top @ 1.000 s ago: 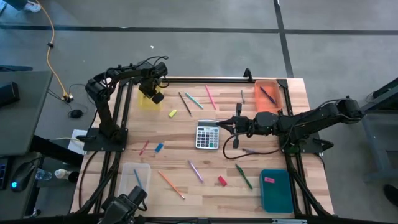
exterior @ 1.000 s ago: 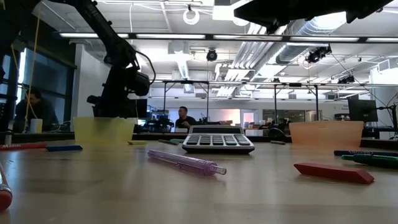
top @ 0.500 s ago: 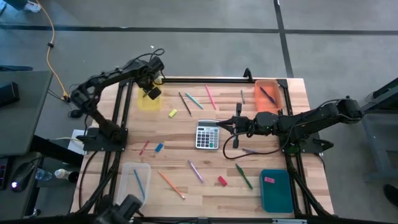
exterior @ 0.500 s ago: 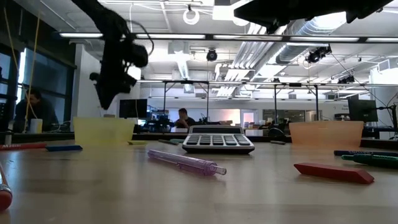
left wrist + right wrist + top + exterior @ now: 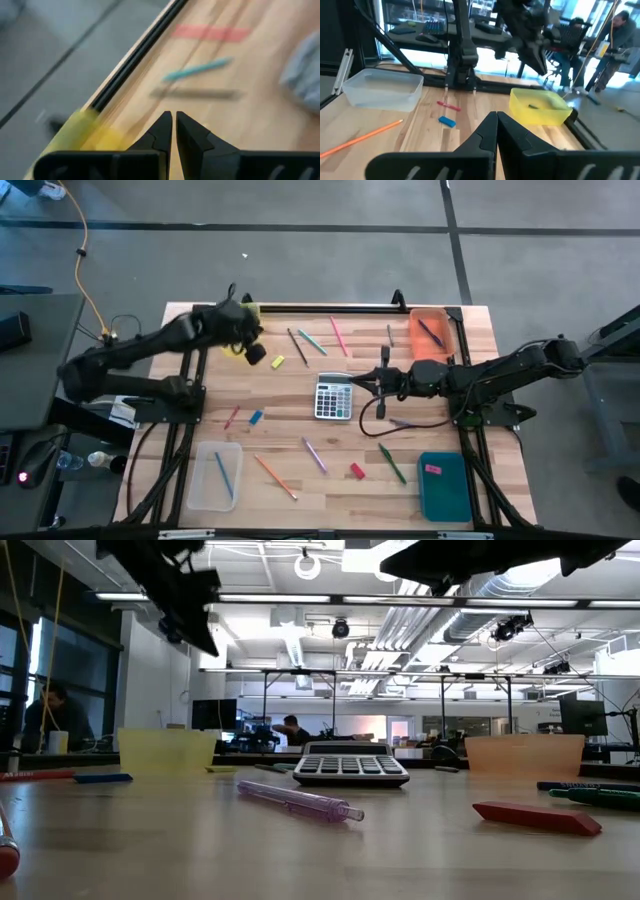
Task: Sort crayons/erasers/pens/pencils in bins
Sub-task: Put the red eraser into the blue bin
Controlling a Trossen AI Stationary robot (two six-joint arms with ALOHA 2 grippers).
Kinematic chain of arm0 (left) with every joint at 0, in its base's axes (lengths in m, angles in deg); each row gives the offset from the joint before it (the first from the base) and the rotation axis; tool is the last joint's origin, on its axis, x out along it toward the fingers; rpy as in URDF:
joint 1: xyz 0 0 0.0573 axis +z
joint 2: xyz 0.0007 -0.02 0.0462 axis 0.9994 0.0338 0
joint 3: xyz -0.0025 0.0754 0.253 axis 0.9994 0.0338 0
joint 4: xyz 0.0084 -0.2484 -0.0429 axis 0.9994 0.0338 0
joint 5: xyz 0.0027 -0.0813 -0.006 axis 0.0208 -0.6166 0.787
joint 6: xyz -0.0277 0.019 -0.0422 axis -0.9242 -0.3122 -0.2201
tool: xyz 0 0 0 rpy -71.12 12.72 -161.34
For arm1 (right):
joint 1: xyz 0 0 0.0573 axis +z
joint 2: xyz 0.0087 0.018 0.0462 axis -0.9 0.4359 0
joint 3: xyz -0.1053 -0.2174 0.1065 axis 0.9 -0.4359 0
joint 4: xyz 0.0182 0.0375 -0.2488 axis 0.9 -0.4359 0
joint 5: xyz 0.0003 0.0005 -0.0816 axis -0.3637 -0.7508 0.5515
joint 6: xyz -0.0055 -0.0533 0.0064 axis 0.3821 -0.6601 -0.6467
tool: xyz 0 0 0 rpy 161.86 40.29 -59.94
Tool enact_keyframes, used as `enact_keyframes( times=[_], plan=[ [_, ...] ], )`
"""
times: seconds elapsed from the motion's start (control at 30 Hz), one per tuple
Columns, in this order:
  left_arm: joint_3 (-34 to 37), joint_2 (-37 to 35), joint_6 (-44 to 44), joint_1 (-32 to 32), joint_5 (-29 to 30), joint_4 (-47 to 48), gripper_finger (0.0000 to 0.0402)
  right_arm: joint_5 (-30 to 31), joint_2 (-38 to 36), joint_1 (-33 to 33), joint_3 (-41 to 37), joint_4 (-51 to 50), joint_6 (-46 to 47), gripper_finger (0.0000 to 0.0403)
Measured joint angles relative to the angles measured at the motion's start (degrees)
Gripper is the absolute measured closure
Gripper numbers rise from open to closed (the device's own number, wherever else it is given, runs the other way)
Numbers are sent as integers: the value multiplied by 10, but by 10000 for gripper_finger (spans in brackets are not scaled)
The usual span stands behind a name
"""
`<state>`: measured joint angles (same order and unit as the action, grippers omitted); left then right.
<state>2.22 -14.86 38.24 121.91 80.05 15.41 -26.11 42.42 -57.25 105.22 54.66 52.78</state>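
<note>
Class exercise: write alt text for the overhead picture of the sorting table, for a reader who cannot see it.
Two dark robot arms reach over a wooden table scattered with pencils, pens, crayons and erasers around a grey calculator. The left gripper hangs beside the yellow bin; the right gripper sits beside the calculator. Orange, clear and teal bins occupy other corners.

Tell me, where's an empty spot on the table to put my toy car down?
Bare wood lies between the clear bin and the red eraser, apart from one orange pencil and a purple pen. Another open patch sits between the yellow bin and the calculator. It is crowded around the right gripper and along the far edge by the orange bin.
</note>
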Motion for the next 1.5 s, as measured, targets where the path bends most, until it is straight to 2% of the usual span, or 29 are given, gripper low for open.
enact_keyframes(
  times=[0.13, 0.3, 0.53, 0.67, 0.83, 1.0, 1.17, 1.3, 1.5],
  plan=[
    [100, -73, -31, -76, -6, -166, 387, 0, 0, 8, 0, -10, 27, 403],
    [217, -121, -47, -171, -7, -367, 386, 5, 0, 36, 0, -27, 30, 403],
    [332, -113, -51, -278, -68, -639, 385, 93, 0, 91, 0, -65, 105, 403],
    [356, -103, -28, -315, -91, -725, 385, 127, 0, 125, 0, -107, 162, 402],
    [359, -102, -16, -332, -90, -739, 385, 162, 2, 168, 28, -223, 258, 402],
    [359, -102, -16, -332, -88, -739, 385, 171, 25, 208, 94, -390, 416, 393],
    [359, -102, -16, -332, -88, -738, 385, 156, 84, 250, 155, -524, 553, 340],
    [359, -102, -17, -331, -88, -734, 385, 145, 134, 270, 202, -595, 624, 292],
    [359, -102, -28, -331, -88, -730, 385, 96, 208, 277, 255, -625, 687, 238]
  ],
)
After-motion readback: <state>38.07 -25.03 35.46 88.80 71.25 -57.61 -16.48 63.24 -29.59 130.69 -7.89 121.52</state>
